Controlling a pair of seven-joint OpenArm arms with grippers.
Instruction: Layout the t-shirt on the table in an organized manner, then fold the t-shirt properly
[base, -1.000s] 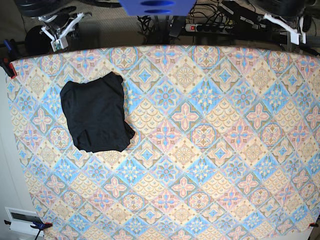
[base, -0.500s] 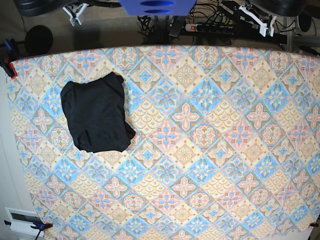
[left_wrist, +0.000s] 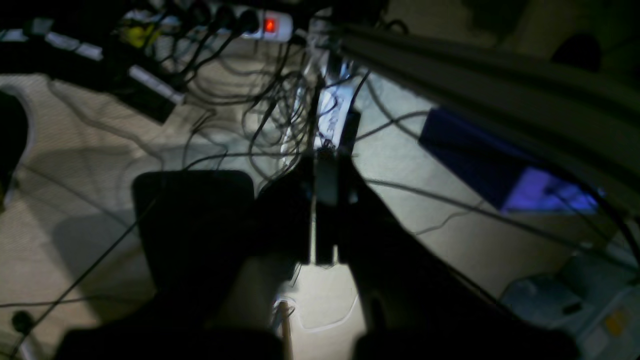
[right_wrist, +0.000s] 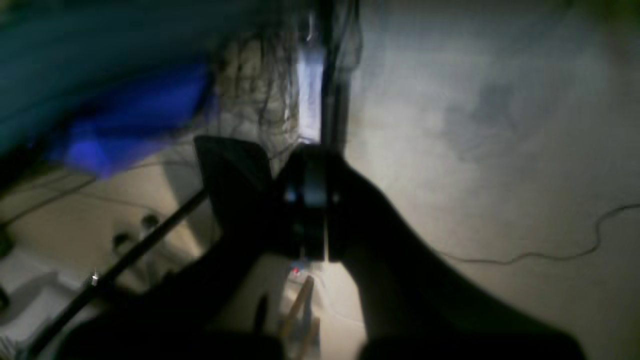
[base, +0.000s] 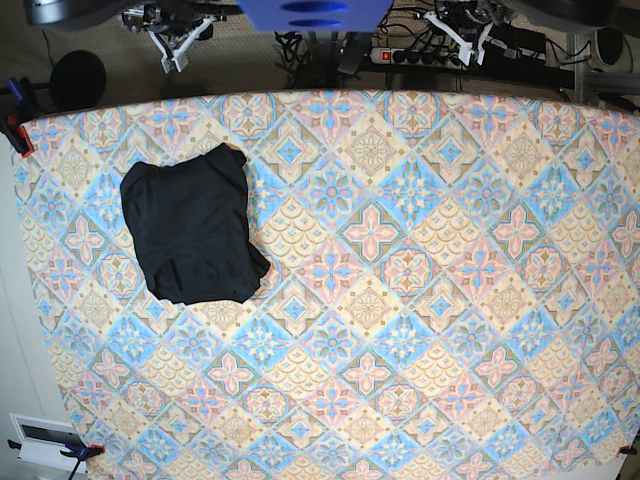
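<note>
My left pincer (left_wrist: 320, 210) is closed on nothing, its dark fingers pressed together over floor and tangled cables (left_wrist: 280, 105); a lit power strip (left_wrist: 272, 25) lies beyond its tip. My right pincer (right_wrist: 310, 210) is likewise closed and empty, hanging over bare floor with a single loose cable (right_wrist: 550, 255) off to one side.

From overhead, both pincers sit past the far edge of the table (base: 420, 330), the right one (base: 175, 40) and the left one (base: 465, 30) well apart from each other and clear of the patterned cloth.

The t-shirt (base: 192, 225) lies on the table below and in front of my right pincer, far across from my left. It forms a compact, roughly rectangular black packet with a small lobe bulging at one near corner. I judge the folding essentially complete.

Handling, as a judgement: thin, soft, light fabric that will sag and unfold if lifted from one point. Any further hold belongs at an outer folded edge or corner, pinching all layers together.

Only the overhead view shows shirt and table; the dim, blurred wrist views show neither, but alone show the fingers meeting.
</note>
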